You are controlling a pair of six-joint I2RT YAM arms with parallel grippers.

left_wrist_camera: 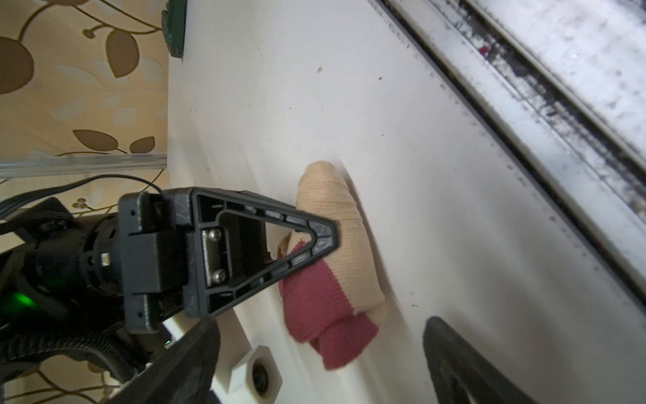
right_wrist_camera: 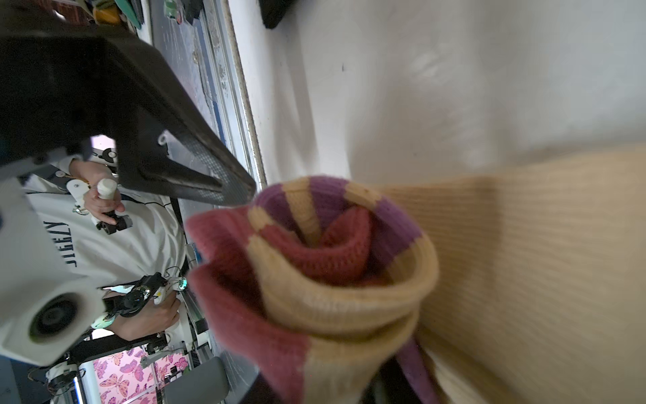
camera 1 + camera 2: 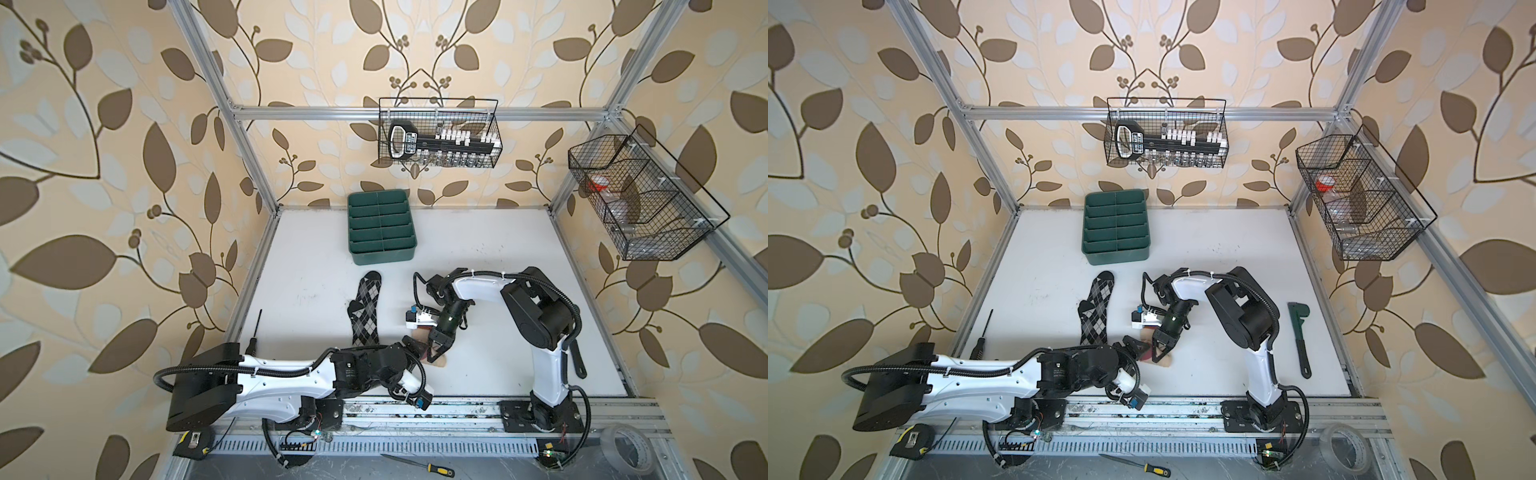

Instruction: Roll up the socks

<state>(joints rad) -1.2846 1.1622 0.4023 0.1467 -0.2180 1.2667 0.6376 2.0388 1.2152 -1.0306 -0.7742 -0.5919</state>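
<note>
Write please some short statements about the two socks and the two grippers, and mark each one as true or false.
1. The argyle sock lies unrolled on the table. True.
2. The beige sock is inside the green tray. False: it lies on the table near the front edge, between the two grippers, far from the tray.
3. The right gripper is closed on the partly rolled beige sock. True.
4. The left gripper is shut on the argyle sock. False: its jaws stand wide open and hold nothing, and it faces the beige sock.
</note>
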